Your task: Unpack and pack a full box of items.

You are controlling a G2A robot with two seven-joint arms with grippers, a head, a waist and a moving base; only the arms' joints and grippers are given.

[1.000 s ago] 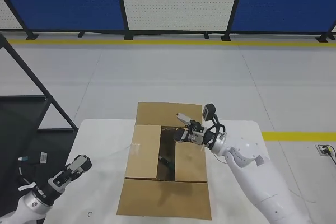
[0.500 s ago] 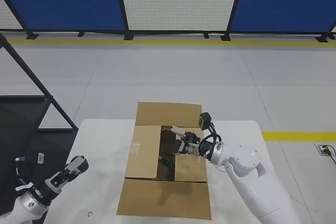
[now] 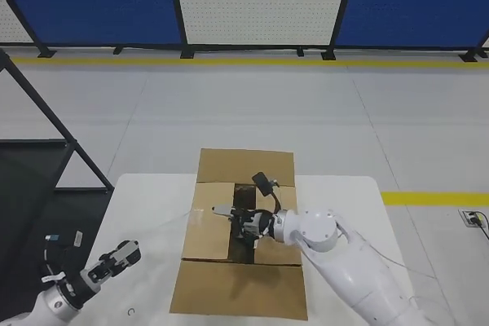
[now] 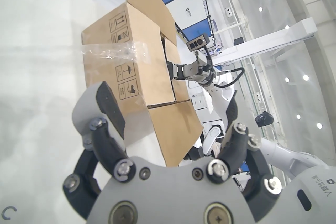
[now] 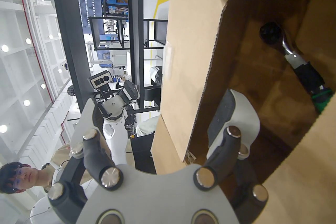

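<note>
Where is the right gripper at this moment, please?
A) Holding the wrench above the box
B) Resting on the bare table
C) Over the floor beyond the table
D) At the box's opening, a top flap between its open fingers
D: in the right wrist view the flap of the box runs between the open fingers of the right gripper, and the wrench lies ungripped inside.

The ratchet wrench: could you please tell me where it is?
In the right wrist view, the ratchet wrench lies on the floor of the open cardboard box, just beyond the right gripper straddling a flap.
</note>
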